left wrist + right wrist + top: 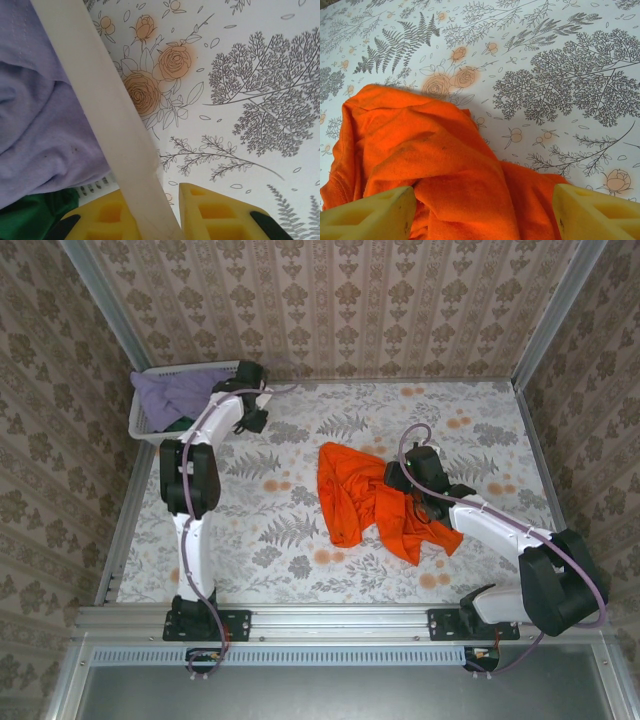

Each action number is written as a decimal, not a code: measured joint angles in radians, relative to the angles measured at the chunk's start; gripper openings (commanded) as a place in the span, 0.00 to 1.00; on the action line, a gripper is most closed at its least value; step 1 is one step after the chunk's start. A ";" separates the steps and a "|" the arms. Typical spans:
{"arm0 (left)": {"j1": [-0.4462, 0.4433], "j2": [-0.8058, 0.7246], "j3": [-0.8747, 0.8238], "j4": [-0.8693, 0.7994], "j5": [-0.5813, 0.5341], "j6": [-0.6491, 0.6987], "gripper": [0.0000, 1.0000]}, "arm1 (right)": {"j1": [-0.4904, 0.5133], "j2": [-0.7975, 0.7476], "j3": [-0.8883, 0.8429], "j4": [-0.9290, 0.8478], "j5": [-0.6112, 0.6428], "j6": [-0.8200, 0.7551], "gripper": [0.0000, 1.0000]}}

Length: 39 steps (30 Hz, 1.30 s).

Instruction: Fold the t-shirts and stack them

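Right gripper (482, 192): jaws wide apart, holding nothing, hanging over the crumpled orange t-shirt (355, 495), which lies in a heap about the middle of the table (290, 540), a little toward its right edge. Left gripper (150, 190): at the far left corner, yellow fingers closed upon the rim of the white basket (140, 425). Basket contents: lavender t-shirt (175, 390) uppermost, dark green t-shirt (30, 215) beneath it.

Lab test booth — patterned wall panels (330, 300) in aluminium framing (340, 621).
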 measured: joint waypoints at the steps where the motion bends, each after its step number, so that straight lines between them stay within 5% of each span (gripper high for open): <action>1: 0.000 -0.007 -0.016 0.015 -0.010 0.027 0.00 | 0.000 0.000 0.000 0.000 -0.002 0.002 0.74; 7: 0.004 -0.060 -0.136 0.149 -0.061 0.148 0.00 | 0.000 0.000 0.000 0.000 -0.003 0.013 0.74; 10: 0.007 -0.058 -0.141 0.173 -0.100 0.172 0.08 | 0.000 0.000 0.000 0.000 -0.003 0.014 0.74; 12: 0.012 -0.053 -0.135 0.174 -0.127 0.179 0.31 | 0.000 0.003 0.000 0.001 -0.003 0.014 0.75; 17: 0.021 -0.032 -0.085 0.146 -0.210 0.162 0.67 | 0.000 0.011 0.000 0.001 -0.003 0.015 0.78; 23: -0.102 -0.084 -0.040 0.103 -0.301 0.118 0.83 | 0.000 0.011 0.002 -0.009 0.012 0.021 0.82; 27: -0.320 -0.210 -0.040 0.085 -0.300 0.063 0.87 | 0.000 0.011 0.015 -0.036 0.038 0.033 0.81; 32: -0.563 -0.415 -0.113 0.089 -0.128 -0.128 0.82 | -0.005 0.013 0.027 -0.062 0.056 0.047 0.78; 39: -0.549 -0.568 -0.587 0.224 0.205 -0.563 0.70 | -0.008 0.013 0.027 -0.072 0.059 0.053 0.72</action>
